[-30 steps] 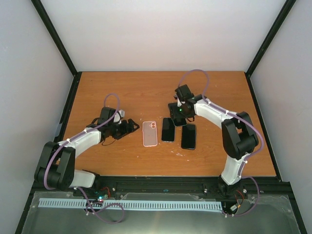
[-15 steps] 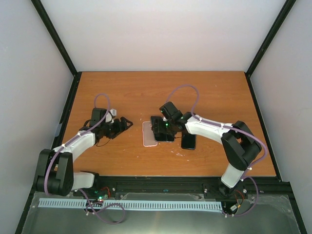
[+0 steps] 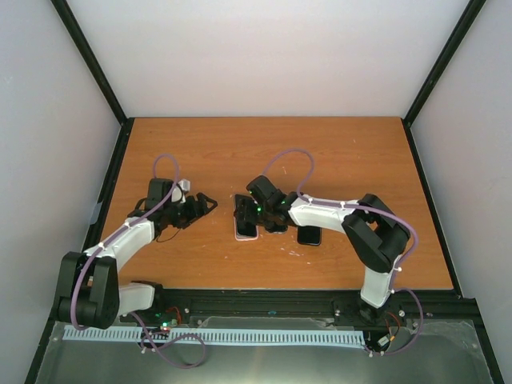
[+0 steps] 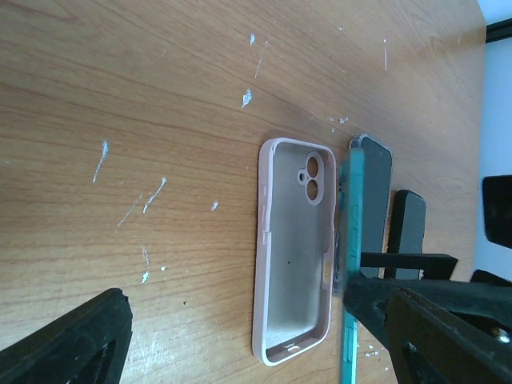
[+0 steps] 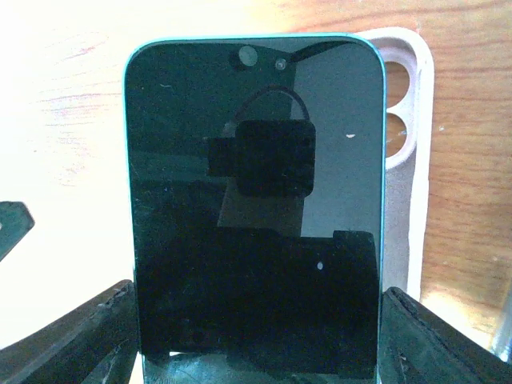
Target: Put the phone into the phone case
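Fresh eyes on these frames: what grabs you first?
The teal-edged phone, clamped in the right jaws and held tilted over the empty pink case at the centre of the table. The left jaws hang open, clear to the case's left, and another dark phone lies to its right.

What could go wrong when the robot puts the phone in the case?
The right gripper holds the teal phone tilted above the pink case, so it might land crooked. Nothing pins the case; the left gripper is away, so it may slide. The dark phone beside it could get bumped.
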### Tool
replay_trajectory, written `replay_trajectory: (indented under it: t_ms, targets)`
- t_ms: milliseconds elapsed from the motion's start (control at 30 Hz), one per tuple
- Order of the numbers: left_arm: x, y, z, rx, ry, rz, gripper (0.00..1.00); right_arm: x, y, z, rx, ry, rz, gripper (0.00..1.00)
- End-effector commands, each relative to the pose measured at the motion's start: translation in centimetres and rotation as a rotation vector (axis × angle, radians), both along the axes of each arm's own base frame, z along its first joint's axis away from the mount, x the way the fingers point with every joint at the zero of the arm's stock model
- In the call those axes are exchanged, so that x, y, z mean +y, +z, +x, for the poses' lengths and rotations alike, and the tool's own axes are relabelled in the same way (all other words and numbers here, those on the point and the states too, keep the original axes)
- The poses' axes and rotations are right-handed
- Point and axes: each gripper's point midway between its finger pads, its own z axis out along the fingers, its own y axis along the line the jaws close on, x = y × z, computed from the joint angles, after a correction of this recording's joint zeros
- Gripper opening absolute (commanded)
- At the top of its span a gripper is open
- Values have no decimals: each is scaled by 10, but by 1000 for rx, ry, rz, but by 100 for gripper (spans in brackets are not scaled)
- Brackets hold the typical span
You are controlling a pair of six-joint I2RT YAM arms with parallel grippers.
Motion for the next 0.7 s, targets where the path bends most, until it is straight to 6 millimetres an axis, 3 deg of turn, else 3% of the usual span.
replay_trajectory:
  t_ms: [0, 267, 367, 667]
  targets:
    - [0, 3, -3, -23, -18, -5, 87, 23, 8, 11, -20, -25, 69, 57]
    - [-1, 1, -3, -16, -26, -6, 85, 19, -15, 9, 5, -49, 6, 59]
    - [-3, 0, -5, -14, -38, -17, 79, 17, -18, 9, 9, -52, -11, 59]
    - [-11, 1, 1, -24, -76, -58, 79, 13, -14, 15, -17, -86, -19, 60]
